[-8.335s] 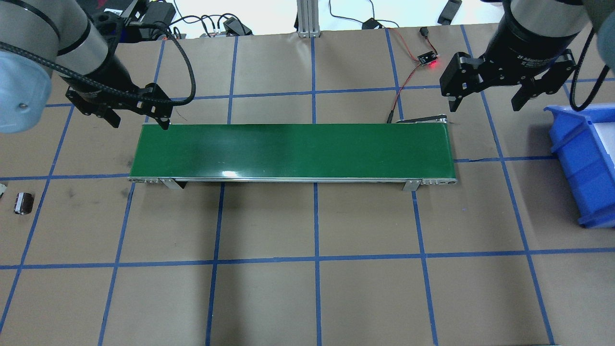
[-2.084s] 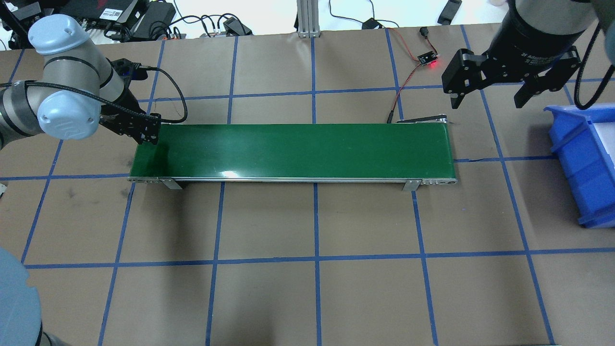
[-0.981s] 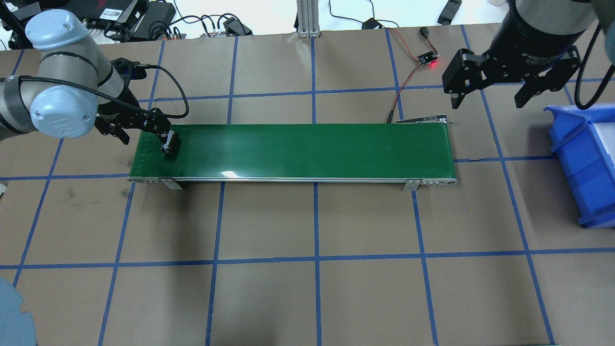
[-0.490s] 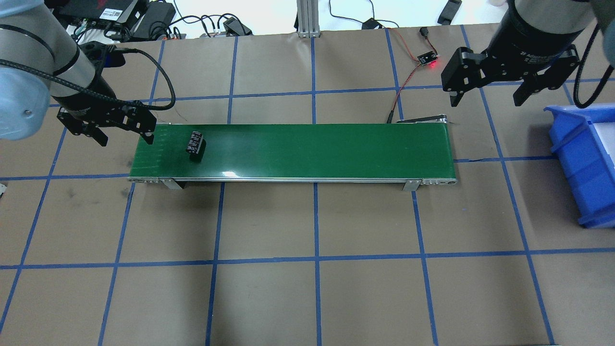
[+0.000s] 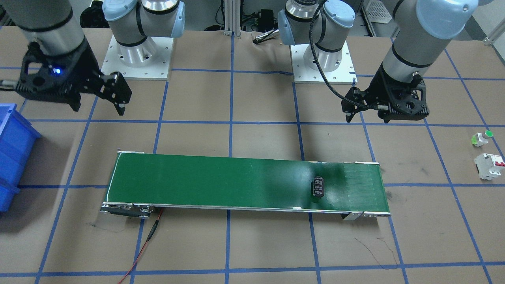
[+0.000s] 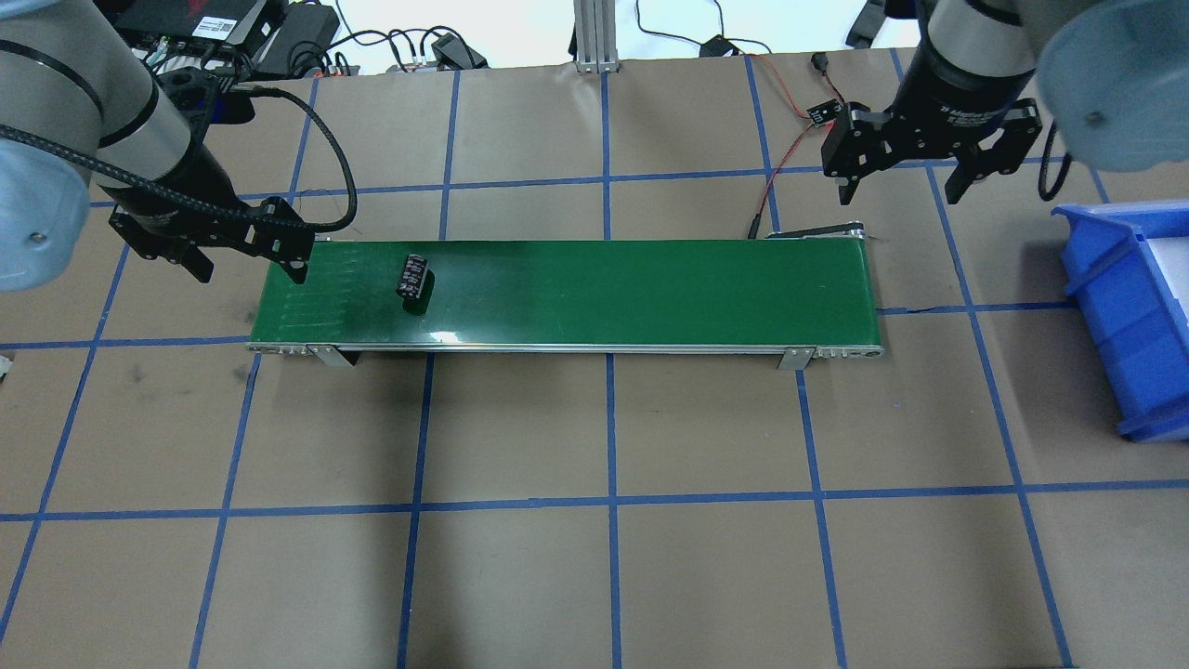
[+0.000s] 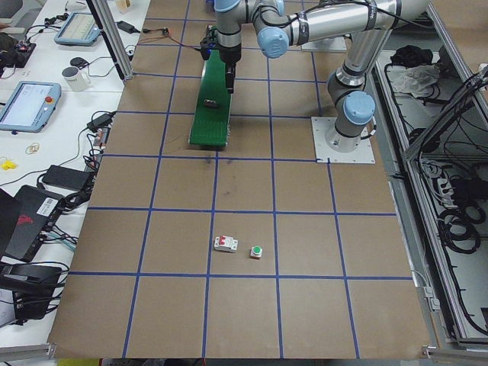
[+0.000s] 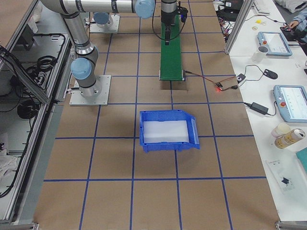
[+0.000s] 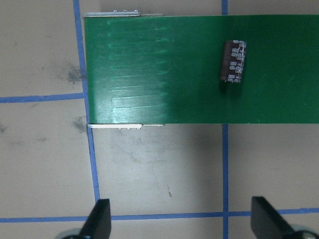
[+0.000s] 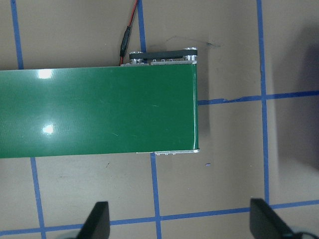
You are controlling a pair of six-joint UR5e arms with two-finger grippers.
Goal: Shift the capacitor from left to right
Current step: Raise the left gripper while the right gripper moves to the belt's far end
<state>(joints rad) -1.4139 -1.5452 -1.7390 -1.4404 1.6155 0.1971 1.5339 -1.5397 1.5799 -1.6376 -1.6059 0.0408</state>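
Left gripper (image 6: 251, 273) and right gripper (image 6: 899, 195) both hung above the table (image 6: 706, 576) with their fingers spread wide and nothing in them. The left gripper hung at one end of the long green belt (image 6: 632, 293). The right gripper hung by the other end, well apart from it. The capacitor (image 6: 413, 279) lay on its side on the belt, near the left gripper and far from the right one. I think the job now was for the right gripper to take it. To do that well, it should have its fingers wide and wait over its own end of the belt. It should come down only when the capacitor is right under it, one finger on each side of the round body, so it cannot roll away. The brown table with blue lines was flat. A blue bin (image 6: 1124, 316) sat just past the right gripper, away from the belt. A white breaker (image 5: 489, 166) and a small green-topped button (image 5: 482, 138) sat out past the left gripper.
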